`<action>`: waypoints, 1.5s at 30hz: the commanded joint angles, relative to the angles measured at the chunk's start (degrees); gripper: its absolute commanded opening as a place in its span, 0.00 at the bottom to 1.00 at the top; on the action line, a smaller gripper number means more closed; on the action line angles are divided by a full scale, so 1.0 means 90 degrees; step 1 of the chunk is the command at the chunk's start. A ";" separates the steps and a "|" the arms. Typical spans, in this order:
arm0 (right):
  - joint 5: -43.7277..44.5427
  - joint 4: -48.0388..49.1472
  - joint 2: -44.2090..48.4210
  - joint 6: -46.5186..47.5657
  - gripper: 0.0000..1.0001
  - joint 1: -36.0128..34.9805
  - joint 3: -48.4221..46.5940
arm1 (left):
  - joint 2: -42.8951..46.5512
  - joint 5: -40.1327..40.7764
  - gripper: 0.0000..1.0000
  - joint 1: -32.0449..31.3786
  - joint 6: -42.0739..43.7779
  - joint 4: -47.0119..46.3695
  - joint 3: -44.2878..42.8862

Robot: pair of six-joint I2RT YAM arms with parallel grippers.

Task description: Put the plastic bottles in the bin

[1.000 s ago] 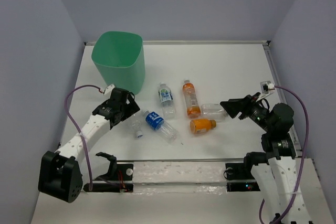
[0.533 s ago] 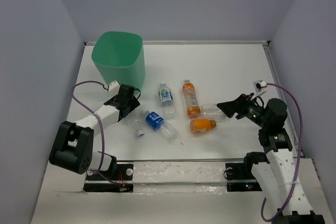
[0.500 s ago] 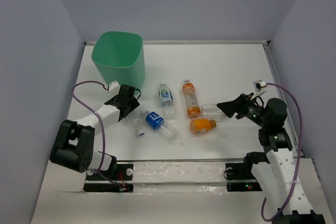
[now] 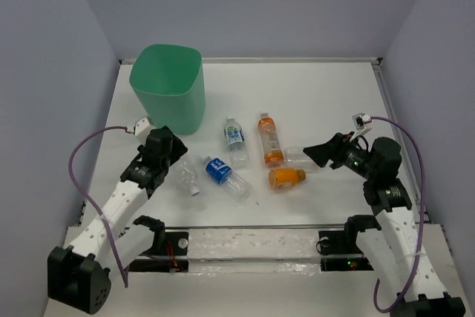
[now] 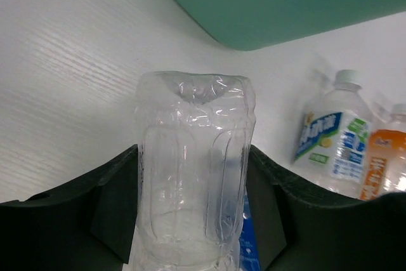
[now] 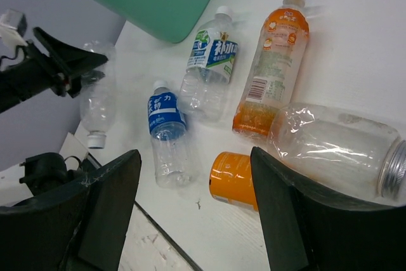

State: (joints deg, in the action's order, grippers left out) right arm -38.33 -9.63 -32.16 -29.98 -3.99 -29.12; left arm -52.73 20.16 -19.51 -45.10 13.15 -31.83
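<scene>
The left tool grips a clear bottle whose long axis runs 11 to 5 o'clock, cap at 5. The bin stands at the tool's 12 o'clock, closest to this arm. The right tool, half-open and empty, faces a crumpled bottle at 9 o'clock.

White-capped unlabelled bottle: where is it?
Top view, left: the unlabelled bottle is in the left gripper, in front of the bin, beside the blue-labelled bottle.
</scene>
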 commanded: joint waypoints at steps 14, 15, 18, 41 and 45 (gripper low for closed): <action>0.0928 0.0542 -0.0838 0.0186 0.73 -0.1917 -0.0738 | -0.0838 0.1465 0.49 -0.0050 0.2412 -0.1410 -0.4909; 0.1064 0.0542 -0.0976 0.0312 0.73 -0.2123 -0.0855 | -0.1343 0.1674 0.49 0.0028 0.2791 -0.1663 -0.5152; 0.1727 0.0494 -0.1503 0.0614 0.72 -0.3128 -0.1099 | -0.2310 0.1987 0.49 0.0233 0.3193 -0.1958 -0.5826; 0.3701 -0.0228 -0.6737 0.2734 0.88 -0.5952 -0.4379 | -0.3976 0.2565 0.99 0.0791 0.3889 -0.3482 -0.6015; 0.3994 -0.0628 -0.7488 0.2978 0.88 -0.6080 -0.5122 | -0.3450 0.2311 0.99 0.0771 0.3577 -0.3269 -0.5741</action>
State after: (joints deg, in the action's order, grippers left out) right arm -6.13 -11.55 -95.24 -7.49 -56.80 -68.95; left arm -91.31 41.30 -12.38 -9.30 -13.58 -84.68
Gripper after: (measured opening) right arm 0.877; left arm 0.989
